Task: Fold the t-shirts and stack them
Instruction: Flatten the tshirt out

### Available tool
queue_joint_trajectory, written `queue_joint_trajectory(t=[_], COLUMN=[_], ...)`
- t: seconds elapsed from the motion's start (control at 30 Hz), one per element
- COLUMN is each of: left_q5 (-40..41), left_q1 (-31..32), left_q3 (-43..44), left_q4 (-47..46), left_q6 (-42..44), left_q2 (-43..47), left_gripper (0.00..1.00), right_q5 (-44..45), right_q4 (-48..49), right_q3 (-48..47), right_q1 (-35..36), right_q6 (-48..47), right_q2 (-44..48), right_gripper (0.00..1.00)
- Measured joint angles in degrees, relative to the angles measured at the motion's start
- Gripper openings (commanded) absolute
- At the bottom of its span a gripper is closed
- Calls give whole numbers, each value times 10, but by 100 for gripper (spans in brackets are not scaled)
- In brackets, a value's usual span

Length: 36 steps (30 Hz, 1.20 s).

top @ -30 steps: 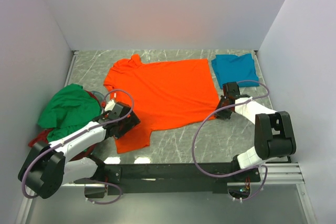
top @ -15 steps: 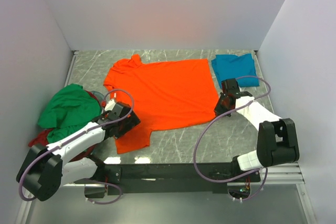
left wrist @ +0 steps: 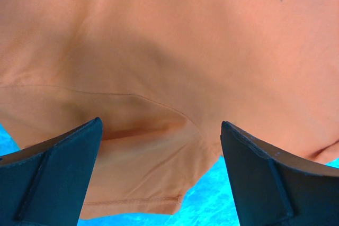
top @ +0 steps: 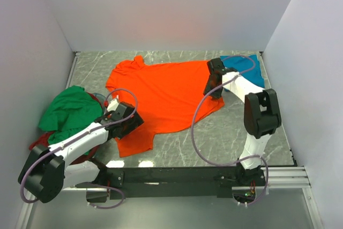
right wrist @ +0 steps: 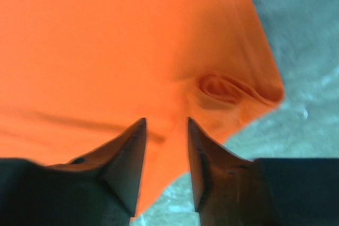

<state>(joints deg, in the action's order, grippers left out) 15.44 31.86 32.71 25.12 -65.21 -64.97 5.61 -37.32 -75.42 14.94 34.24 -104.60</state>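
The bright orange t-shirt [top: 161,95] lies spread flat in the middle of the table. My left gripper [top: 132,125] hangs open over its near-left sleeve; in the left wrist view the jaws [left wrist: 160,125] stand wide apart above the sleeve hem [left wrist: 132,202]. My right gripper [top: 210,90] is at the shirt's right edge, its jaws partly open and opening, with the orange cloth [right wrist: 159,51] below them [right wrist: 166,123]. A folded teal blue shirt [top: 252,68] lies at the back right. A crumpled green shirt [top: 69,108] lies at the left on a dark red one [top: 38,142].
White walls close in the table on the left, back and right. The right arm and its cable reach across the teal shirt's near edge. Bare marble-patterned tabletop [top: 214,138] shows between the orange shirt and the arm bases.
My right gripper has moved back and to the left from the orange shirt's near-right corner, drawing that corner inward with it. The left gripper has stayed over the sleeve.
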Motion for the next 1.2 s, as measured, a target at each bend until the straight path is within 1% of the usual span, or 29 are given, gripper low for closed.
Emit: queue_joint_trajectory(t=[0.07, 0.13, 0.17, 0.27, 0.37, 0.47, 0.57, 0.67, 0.77, 1.03, 1.07, 1.13, 1.17, 1.2], left_q5=[3, 5, 5, 5, 5, 5, 5, 5, 5, 5, 5, 5, 5, 5], left_q1=[0, 0, 0, 0, 0, 0, 0, 0, 0, 0, 0, 0, 0, 0], left_q3=[0, 1, 1, 1, 1, 1, 1, 1, 1, 1, 1, 1, 1, 1], left_q4=[0, 0, 0, 0, -2, -4, -5, -5, -6, -5, -5, -5, -5, -5], left_q6=[0, 0, 0, 0, 0, 0, 0, 0, 0, 0, 0, 0, 0, 0], left_q2=[-4, -10, -12, -21, -28, -35, -38, -40, -41, -41, -41, -41, -41, -41], left_gripper=[99, 99, 99, 99, 99, 99, 99, 99, 100, 99, 99, 99, 100, 100], right_q5=[6, 10, 12, 21, 21, 19, 13, 3, -2, -5, -6, -6, -7, -7], right_q4=[-7, -12, -13, -13, -5, 0, 9, 15, 23, 28, 28, 28, 29, 31], right_q3=[-30, -40, -40, -29, 14, 55, 71, 75, 70, 52, 52, 52, 52, 52], right_q1=[6, 9, 10, 10, 0, -24, -42, -46, -46, -48, -48, -48, -48, -48], right_q6=[0, -2, -3, -8, -12, -22, -33, -41, -46, -52, -52, -54, -54, -55], right_q2=[-21, -23, -19, 0, 43, 75, 77, 74, 60, -3, -7, -10, -10, -10], right_gripper=[54, 57, 60, 61, 61, 57, 51, 48, 45, 42, 38, 32, 26, 22])
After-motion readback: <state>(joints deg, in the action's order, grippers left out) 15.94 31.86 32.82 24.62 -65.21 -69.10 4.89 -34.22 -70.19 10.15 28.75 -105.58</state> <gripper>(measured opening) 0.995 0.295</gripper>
